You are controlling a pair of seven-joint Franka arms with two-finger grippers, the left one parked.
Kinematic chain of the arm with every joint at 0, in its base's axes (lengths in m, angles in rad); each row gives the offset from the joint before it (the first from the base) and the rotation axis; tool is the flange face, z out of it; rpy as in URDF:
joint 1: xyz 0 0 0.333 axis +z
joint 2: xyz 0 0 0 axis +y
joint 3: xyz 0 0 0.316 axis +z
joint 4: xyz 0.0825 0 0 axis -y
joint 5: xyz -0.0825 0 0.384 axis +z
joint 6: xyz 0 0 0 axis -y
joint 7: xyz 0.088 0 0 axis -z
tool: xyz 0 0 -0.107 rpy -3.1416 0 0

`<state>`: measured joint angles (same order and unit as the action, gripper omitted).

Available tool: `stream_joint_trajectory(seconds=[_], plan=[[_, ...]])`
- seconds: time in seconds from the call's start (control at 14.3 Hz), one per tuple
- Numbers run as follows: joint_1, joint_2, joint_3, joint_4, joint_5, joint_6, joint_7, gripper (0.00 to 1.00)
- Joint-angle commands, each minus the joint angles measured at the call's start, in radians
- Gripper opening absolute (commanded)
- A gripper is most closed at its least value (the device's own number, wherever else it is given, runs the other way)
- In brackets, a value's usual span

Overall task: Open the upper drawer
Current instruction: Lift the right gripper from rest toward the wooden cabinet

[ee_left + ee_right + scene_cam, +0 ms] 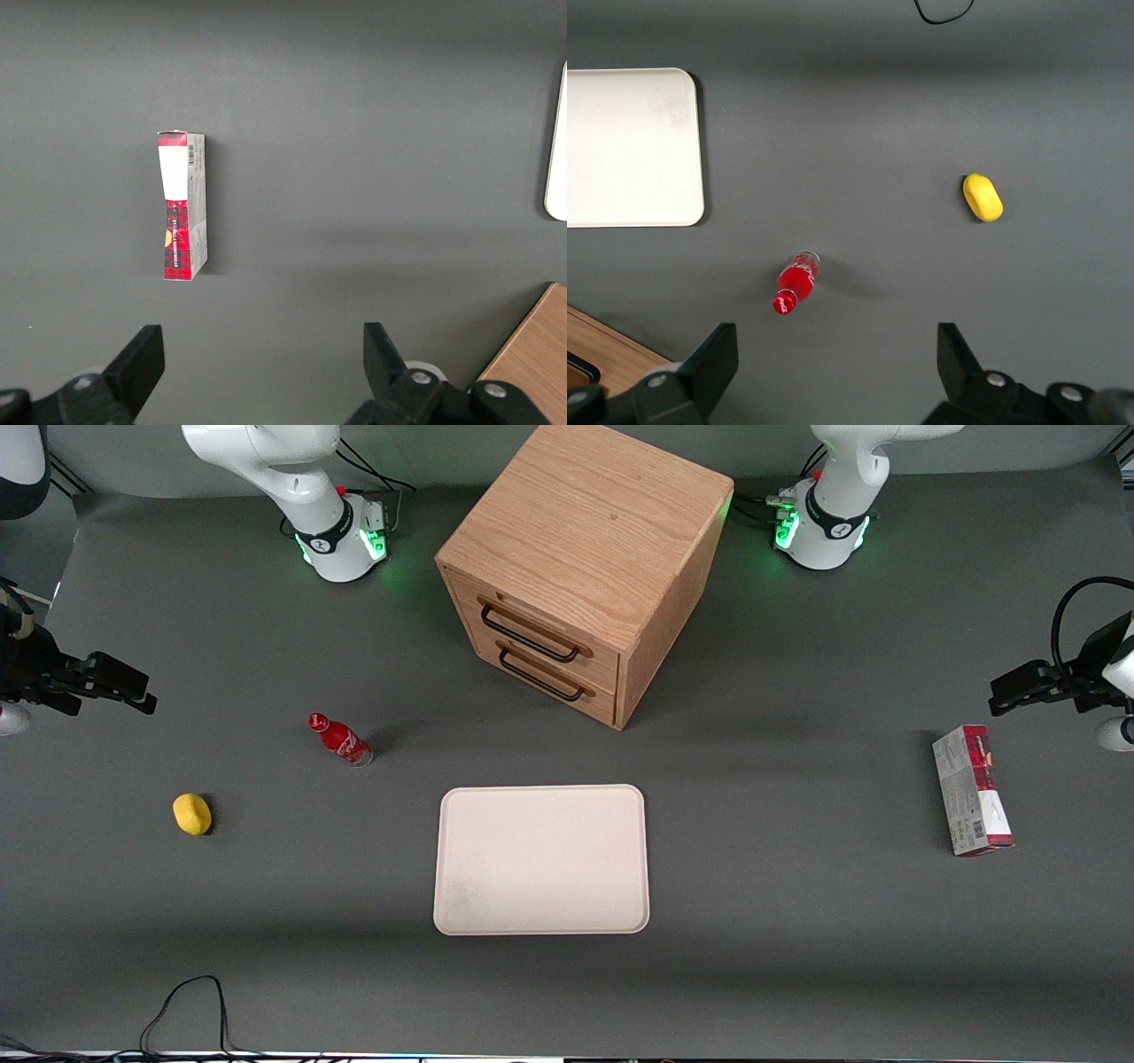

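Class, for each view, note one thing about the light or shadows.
Front view: green glow at both arm bases, and the cabinet shades its upper drawer; the open gripper hangs high toward the working arm's end. Right wrist view: the red bottle casts a soft shadow. Left wrist view: even light on the carton.

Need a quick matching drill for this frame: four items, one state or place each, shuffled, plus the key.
1. upper drawer
2. gripper
3. red bottle
4. tray

A. standing on the table between the lemon-like object and the cabinet
B. flat, nearer the front camera than the cabinet
C. shut
D. open, high at the working arm's end of the table

Pairs: 1-C, 2-D, 3-A, 4-B
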<state>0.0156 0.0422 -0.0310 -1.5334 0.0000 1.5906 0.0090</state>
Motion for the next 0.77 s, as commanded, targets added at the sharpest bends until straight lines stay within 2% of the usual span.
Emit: stream_joint_trajectory(seconds=[0.0, 0.35, 0.7], plan=[[0.006, -0.002, -0.003, -0.001, -0.015, 0.000, -0.011, 1.00], [0.012, 0.036, 0.008, 0.035, -0.003, 0.002, -0.006, 1.00], [0.164, 0.148, 0.019, 0.151, -0.003, 0.002, -0.020, 1.00]])
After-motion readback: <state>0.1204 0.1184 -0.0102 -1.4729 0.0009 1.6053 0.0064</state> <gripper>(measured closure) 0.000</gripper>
